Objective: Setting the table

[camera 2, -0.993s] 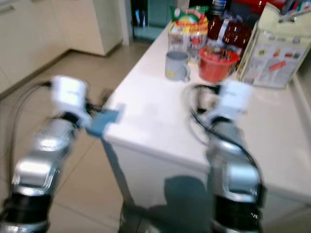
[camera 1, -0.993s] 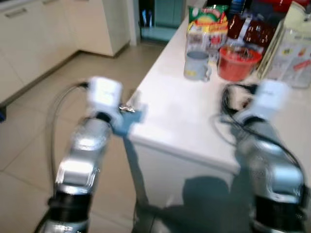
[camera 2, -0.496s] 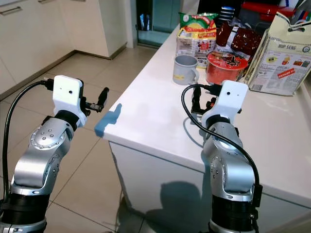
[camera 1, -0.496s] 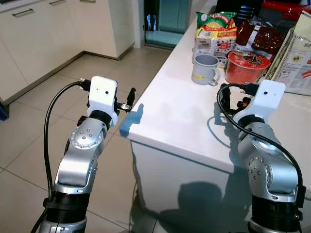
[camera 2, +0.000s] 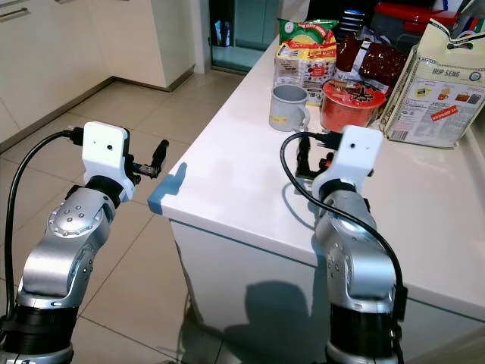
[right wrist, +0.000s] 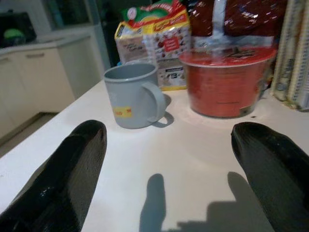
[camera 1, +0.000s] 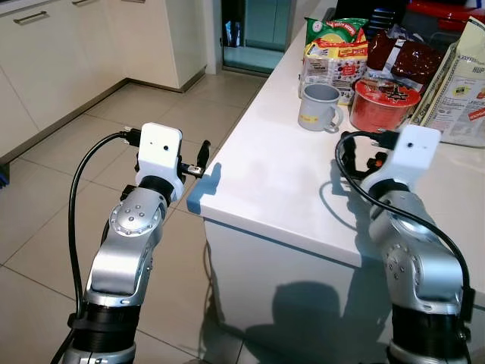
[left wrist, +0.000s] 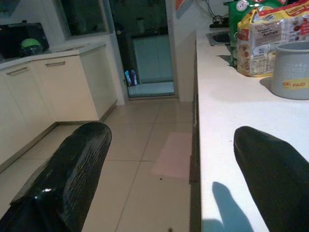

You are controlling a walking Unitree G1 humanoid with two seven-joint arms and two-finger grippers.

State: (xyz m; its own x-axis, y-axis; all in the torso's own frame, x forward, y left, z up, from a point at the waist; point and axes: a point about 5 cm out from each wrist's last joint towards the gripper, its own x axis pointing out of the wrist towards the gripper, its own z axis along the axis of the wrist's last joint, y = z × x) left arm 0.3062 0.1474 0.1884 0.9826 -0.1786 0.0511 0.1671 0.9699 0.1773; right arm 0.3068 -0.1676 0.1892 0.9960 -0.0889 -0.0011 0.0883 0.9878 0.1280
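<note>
Facing glossy white countertop [camera 1: 288,174], cylindrical grey mug [camera 1: 318,106]

Grey mug [right wrist: 133,94] stands beside red bowl [right wrist: 225,79], gripper [right wrist: 166,169] spread.

Both silver arms are raised in front of the body, forearms angled up and forward, each ending in a white wrist housing with a black cable looping back from it. The left gripper [left wrist: 166,159] is held level with its two black fingers [left wrist: 72,169] spread wide apart and nothing between them. The right gripper [right wrist: 166,164] is likewise extended forward, fingers [right wrist: 67,164] well apart and empty. From the head views the right fingertips sit behind the wrist housing, so their exact height is hard to judge.
</note>
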